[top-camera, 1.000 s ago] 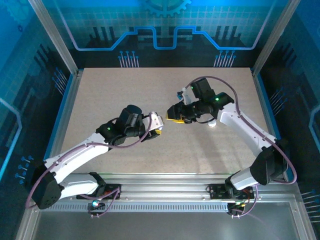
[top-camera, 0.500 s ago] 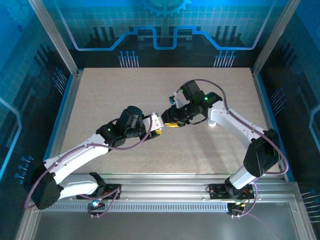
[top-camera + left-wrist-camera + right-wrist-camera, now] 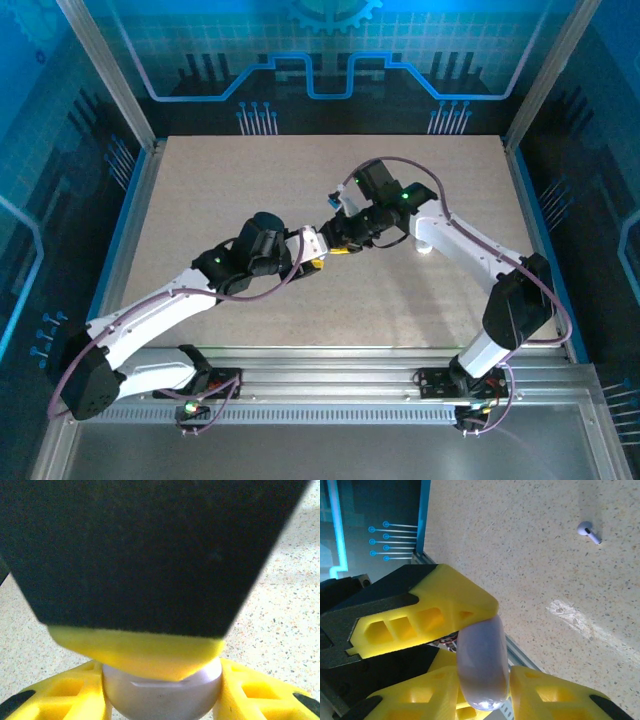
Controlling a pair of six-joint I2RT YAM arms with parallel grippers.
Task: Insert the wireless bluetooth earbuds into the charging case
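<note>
The charging case (image 3: 161,696), a pale lavender pebble, sits between the yellow fingers of my left gripper (image 3: 160,702), which is shut on it. Over it in that view hangs a black and yellow finger (image 3: 135,652) of the right gripper, touching its top. In the right wrist view the case (image 3: 482,665) stands edge-on between my right gripper's (image 3: 484,696) own fingers, which press both its sides. In the top view the two grippers (image 3: 316,254) (image 3: 336,242) meet tip to tip at the table's middle. One earbud (image 3: 588,532) lies loose on the table.
The speckled beige table (image 3: 220,190) is walled by blue panels and an aluminium frame (image 3: 110,70). A small pale piece (image 3: 425,247) lies beside the right forearm. A metal rail (image 3: 330,365) runs along the near edge by the arm bases.
The right arm has swung left until its gripper meets the left one, and its fingers have come in around the case. The left arm has stayed still.
</note>
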